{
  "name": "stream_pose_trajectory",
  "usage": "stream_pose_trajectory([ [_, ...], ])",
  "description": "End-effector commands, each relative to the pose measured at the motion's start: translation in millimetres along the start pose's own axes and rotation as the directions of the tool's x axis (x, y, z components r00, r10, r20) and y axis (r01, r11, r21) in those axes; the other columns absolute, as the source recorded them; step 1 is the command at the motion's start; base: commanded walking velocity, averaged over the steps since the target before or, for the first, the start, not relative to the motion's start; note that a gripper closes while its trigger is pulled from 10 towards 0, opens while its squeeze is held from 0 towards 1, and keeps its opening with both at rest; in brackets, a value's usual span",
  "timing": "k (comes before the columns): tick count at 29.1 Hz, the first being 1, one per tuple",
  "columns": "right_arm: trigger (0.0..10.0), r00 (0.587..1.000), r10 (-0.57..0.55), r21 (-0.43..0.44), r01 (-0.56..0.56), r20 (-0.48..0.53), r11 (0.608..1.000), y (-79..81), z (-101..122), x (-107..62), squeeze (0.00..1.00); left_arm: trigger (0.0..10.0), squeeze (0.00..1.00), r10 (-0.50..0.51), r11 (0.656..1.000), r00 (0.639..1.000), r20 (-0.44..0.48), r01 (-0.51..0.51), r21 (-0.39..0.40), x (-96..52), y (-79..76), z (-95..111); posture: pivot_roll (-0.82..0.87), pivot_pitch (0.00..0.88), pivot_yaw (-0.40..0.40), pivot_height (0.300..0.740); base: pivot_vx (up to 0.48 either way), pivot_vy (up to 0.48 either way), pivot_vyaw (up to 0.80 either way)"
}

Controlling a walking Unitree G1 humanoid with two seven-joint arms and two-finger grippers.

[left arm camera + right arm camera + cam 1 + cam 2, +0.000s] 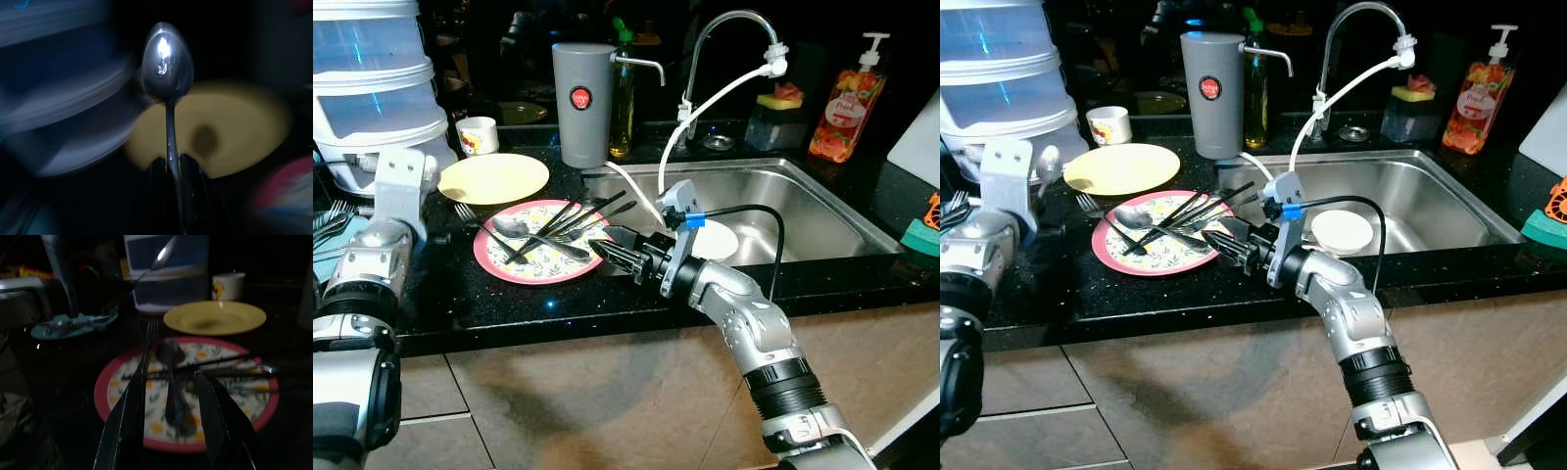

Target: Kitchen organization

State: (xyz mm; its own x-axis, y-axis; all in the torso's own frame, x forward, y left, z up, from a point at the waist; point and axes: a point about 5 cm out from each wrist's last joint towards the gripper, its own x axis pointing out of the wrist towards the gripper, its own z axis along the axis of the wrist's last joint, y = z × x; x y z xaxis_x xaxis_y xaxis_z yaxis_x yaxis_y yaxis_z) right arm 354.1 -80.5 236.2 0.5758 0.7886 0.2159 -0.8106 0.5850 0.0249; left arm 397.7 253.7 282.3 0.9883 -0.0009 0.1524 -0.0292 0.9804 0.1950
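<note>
Worktop fixtures behind the dishes

A grey dispenser (582, 103) stands at 12 o'clock, the curved tap (729, 59) at 1 o'clock over the steel sink (822, 211), an orange soap bottle (847, 103) at 2 o'clock, stacked clear containers (372, 88) at 10 o'clock.
</note>
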Motion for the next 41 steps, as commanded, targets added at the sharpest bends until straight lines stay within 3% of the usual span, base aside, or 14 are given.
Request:
stream_pose_trajectory([
  [1, 10.0, 0.996, -0.045, 0.066, 0.04, 0.081, 0.997, -1.5, 11.8, 3.7, 0.0, 0.0, 0.0, -0.233, 0.969, 0.946, 0.227, 0.246, -0.033, -6.8, -34.8, 23.5, 0.06, 0.039, 0.003, 0.74, 0.0, 0.0, 0.0],
  [2, 10.0, 0.996, -0.045, 0.066, 0.04, 0.081, 0.997, -1.5, 11.8, 3.7, 0.0, 0.0, 0.0, -0.233, 0.969, 0.946, 0.227, 0.246, -0.033, -6.8, -34.8, 23.5, 0.06, 0.039, 0.003, 0.74, 0.0, 0.0, 0.0],
  [5, 10.0, 0.98, -0.124, 0.155, 0.099, 0.157, 0.983, -2.0, 20.7, 7.6, 0.0, 0.0, 0.0, -0.424, 0.905, 0.863, 0.274, 0.414, 0.096, -20.6, -63.9, 21.8, 0.06, 0.039, 0.003, 0.74, 0.0, 0.0, 0.0],
  [6, 10.0, 0.964, -0.185, 0.21, 0.144, 0.189, 0.967, -3.1, 24.7, 10.1, 1.0, 0.0, 0.0, -0.511, 0.857, 0.826, 0.236, 0.472, 0.206, -28.5, -78.3, 13.2, 0.06, 0.039, 0.003, 0.74, 0.0, 0.0, 0.0],
  [8, 10.0, 0.944, -0.248, 0.271, 0.186, 0.218, 0.945, -2.0, 30.1, 14.7, 1.0, 0.0, 0.0, -0.572, 0.795, 0.805, 0.156, 0.498, 0.348, -38.0, -92.5, -3.2, 0.05, 0.04, 0.009, 0.74, 0.0, 0.0, 0.0],
  [18, 10.0, 0.935, -0.257, 0.341, 0.166, 0.242, 0.925, 9.3, 37.4, 24.7, 1.0, 0.0, 0.0, -0.576, 0.804, 0.795, 0.189, 0.508, 0.31, -53.8, -101.6, -10.5, 0.05, 0.029, 0.007, 0.74, 0.0, 0.0, 0.0],
  [19, 10.0, 0.938, -0.253, 0.345, 0.162, 0.238, 0.924, 10.9, 37.2, 26.2, 0.19, 0.0, 0.0, -0.582, 0.801, 0.79, 0.194, 0.514, 0.308, -56.1, -103.5, -10.4, 0.05, 0.024, 0.007, 0.74, 0.0, 0.0, 0.0],
  [20, 10.0, 0.94, -0.25, 0.347, 0.16, 0.232, 0.924, 12.1, 36.3, 27.4, 0.19, 0.0, 0.0, -0.585, 0.801, 0.786, 0.201, 0.52, 0.297, -58.0, -105.4, -10.1, 0.05, 0.02, 0.006, 0.74, 0.0, 0.0, 0.0],
  [21, 10.0, 0.942, -0.248, 0.351, 0.159, 0.224, 0.923, 13.2, 35.6, 28.5, 0.0, 0.0, 0.0, -0.591, 0.8, 0.778, 0.214, 0.529, 0.285, -60.7, -107.5, -8.9, 0.05, 0.019, 0.005, 0.74, 0.0, 0.0, 0.0],
  [24, 10.0, 0.945, -0.247, 0.357, 0.16, 0.214, 0.921, 14.4, 34.3, 29.8, 0.0, 0.0, 0.0, -0.609, 0.791, 0.757, 0.239, 0.553, 0.262, -65.3, -111.9, -6.2, 0.05, 0.017, 0.003, 0.74, 0.0, 0.0, 0.0],
  [25, 10.0, 0.947, -0.249, 0.366, 0.162, 0.204, 0.916, 15.3, 33.0, 30.7, 0.0, 0.0, 0.0, -0.646, 0.761, 0.728, 0.231, 0.588, 0.276, -71.1, -117.7, -8.1, 0.05, 0.015, 0.002, 0.74, 0.0, 0.0, 0.0],
  [31, 10.0, 0.948, -0.249, 0.387, 0.157, 0.199, 0.908, 17.0, 32.7, 32.0, 0.0, 0.0, 0.0, -0.668, 0.742, 0.71, 0.224, 0.614, 0.268, -77.0, -123.0, -10.7, 0.05, 0.014, 0.005, 0.74, 0.0, 0.0, 0.0],
  [32, 0.0, 0.946, -0.253, 0.4, 0.156, 0.202, 0.903, 16.5, 32.9, 31.8, 0.0, 0.0, 0.0, -0.667, 0.743, 0.711, 0.224, 0.614, 0.265, -77.3, -123.1, -9.9, 0.05, 0.015, 0.005, 0.74, 0.0, 0.0, 0.0],
  [41, 0.0, 0.942, -0.262, 0.424, 0.154, 0.209, 0.892, 13.9, 33.8, 30.2, 0.0, 0.0, 0.0, -0.638, 0.767, 0.741, 0.208, 0.591, 0.25, -75.5, -118.9, -10.1, 0.05, 0.021, 0.006, 0.74, 0.0, 0.0, 0.0],
])
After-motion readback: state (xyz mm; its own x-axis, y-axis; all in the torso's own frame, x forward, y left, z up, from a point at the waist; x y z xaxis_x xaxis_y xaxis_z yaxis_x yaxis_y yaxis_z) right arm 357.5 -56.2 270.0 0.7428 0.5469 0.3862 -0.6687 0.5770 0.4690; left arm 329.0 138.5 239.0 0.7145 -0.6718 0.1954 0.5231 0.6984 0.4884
